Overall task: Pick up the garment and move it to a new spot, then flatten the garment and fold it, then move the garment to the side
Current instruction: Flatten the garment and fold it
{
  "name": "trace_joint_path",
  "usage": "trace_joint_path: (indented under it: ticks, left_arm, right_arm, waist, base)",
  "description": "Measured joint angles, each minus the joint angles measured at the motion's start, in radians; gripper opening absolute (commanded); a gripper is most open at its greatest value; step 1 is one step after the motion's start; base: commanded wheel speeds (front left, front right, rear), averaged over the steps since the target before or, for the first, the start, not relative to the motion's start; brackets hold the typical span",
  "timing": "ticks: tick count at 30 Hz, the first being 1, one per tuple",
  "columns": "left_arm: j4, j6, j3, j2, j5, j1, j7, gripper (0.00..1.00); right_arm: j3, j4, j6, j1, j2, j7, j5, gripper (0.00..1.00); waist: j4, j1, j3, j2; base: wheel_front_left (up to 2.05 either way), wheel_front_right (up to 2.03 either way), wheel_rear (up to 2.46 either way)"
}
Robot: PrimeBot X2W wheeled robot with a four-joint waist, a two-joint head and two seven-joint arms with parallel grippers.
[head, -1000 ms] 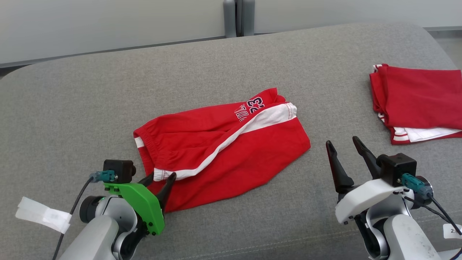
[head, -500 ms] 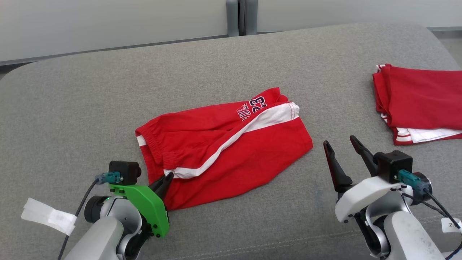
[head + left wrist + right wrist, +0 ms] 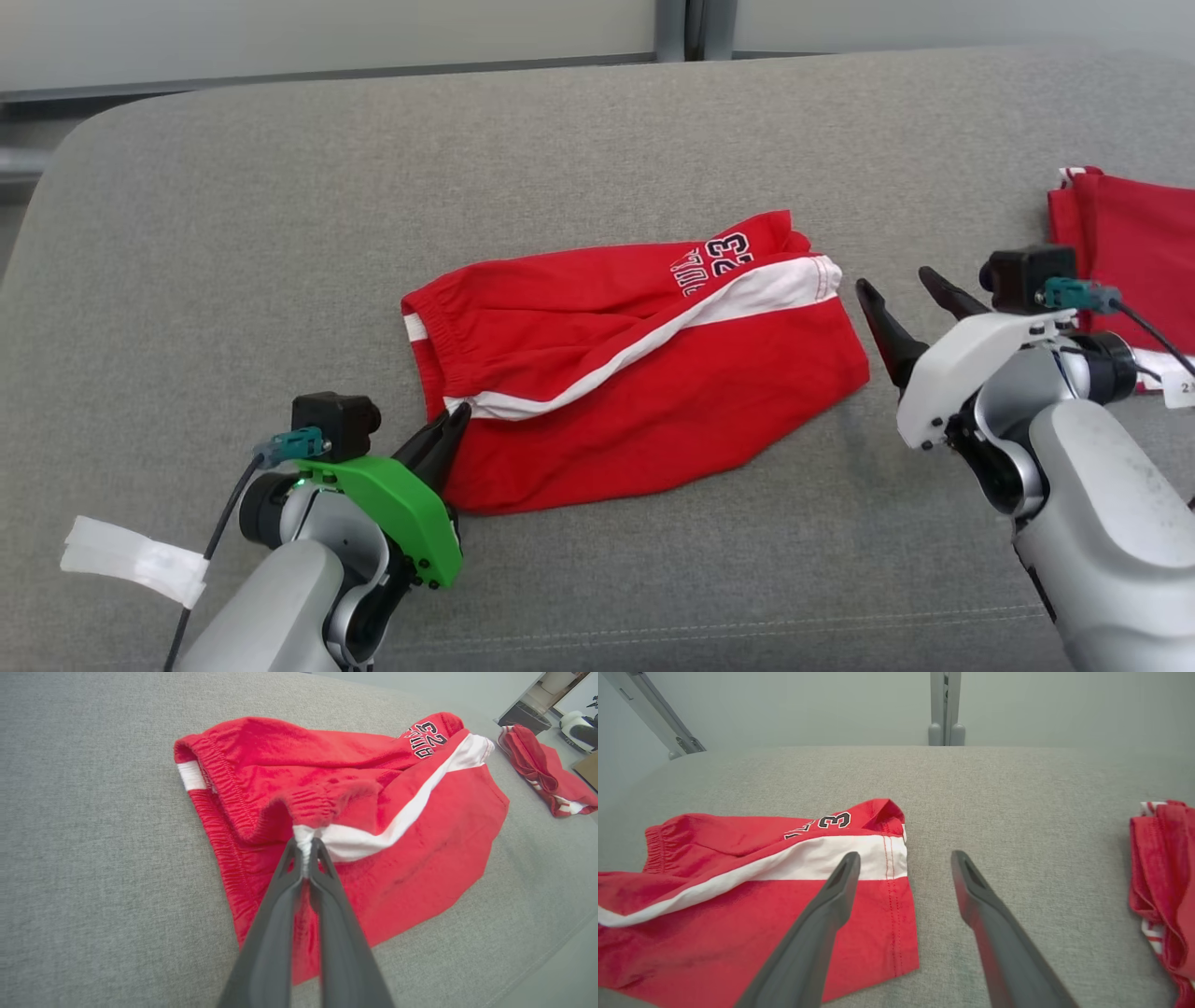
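Red shorts [image 3: 635,373] with a white side stripe and a printed "23" lie crumpled in the middle of the grey cushion [image 3: 280,233]. My left gripper [image 3: 452,425] is shut on the white end of the stripe at the waistband [image 3: 306,840], lifting that bit of cloth slightly. At the leg-hem end, my right gripper [image 3: 901,294] hangs open just right of the shorts [image 3: 738,896]; its left finger [image 3: 840,882] is over the hem and its right finger [image 3: 971,882] is over bare cushion.
A second red-and-white garment [image 3: 1125,233], folded, lies at the right edge of the cushion [image 3: 1164,877]. White tape is wrapped on my left arm's cable at the lower left. The cushion's rounded back-left corner and a pale wall with a grey post [image 3: 686,23] sit behind.
The head camera shifted, sliding the scene right. My left gripper closed on the waistband stripe. My right gripper moved up toward the leg hem.
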Motion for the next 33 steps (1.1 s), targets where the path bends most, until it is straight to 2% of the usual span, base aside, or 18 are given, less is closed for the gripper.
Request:
trace_joint_path:
  ticks: [12,20,26,27,30,33]
  left_arm:
    - [0.008,-0.003,-0.018,-0.035,0.012,-0.059,-0.014,0.00]
    - [0.024,-0.009,-0.022,-0.041,0.012,-0.080,-0.019,0.00]
    - [0.029,-0.011,-0.025,-0.041,0.012,-0.091,-0.021,0.00]
    - [0.030,-0.011,-0.025,-0.041,0.012,-0.093,-0.021,0.00]
    - [0.032,-0.011,-0.027,-0.041,0.012,-0.095,-0.021,0.00]
    - [0.034,-0.011,-0.027,-0.041,0.011,-0.096,-0.021,0.00]
  right_arm:
    - [0.138,0.207,0.000,-0.177,-0.069,0.071,0.232,1.00]
    - [0.263,0.258,0.000,-0.243,-0.110,0.057,0.349,1.00]
    - [0.361,0.277,0.000,-0.286,-0.140,0.026,0.394,1.00]
    - [0.377,0.280,0.000,-0.292,-0.142,0.016,0.399,0.95]
    - [0.415,0.293,0.000,-0.313,-0.150,0.002,0.424,0.50]
    - [0.453,0.301,0.000,-0.326,-0.152,-0.013,0.448,0.38]
  waist:
    - [0.060,0.0000,0.073,0.0000]
    - [0.078,0.0000,0.108,0.0000]
    - [0.082,0.0000,0.117,0.0000]
    - [0.082,0.0000,0.118,0.0000]
    - [0.083,0.0000,0.120,0.0000]
    - [0.083,0.0000,0.120,0.0000]
  base:
    - [0.00,0.00,0.00]
    - [0.00,0.00,0.00]
    - [0.00,0.00,0.00]
    - [0.00,0.00,0.00]
    - [0.00,0.00,0.00]
    - [0.00,0.00,0.00]
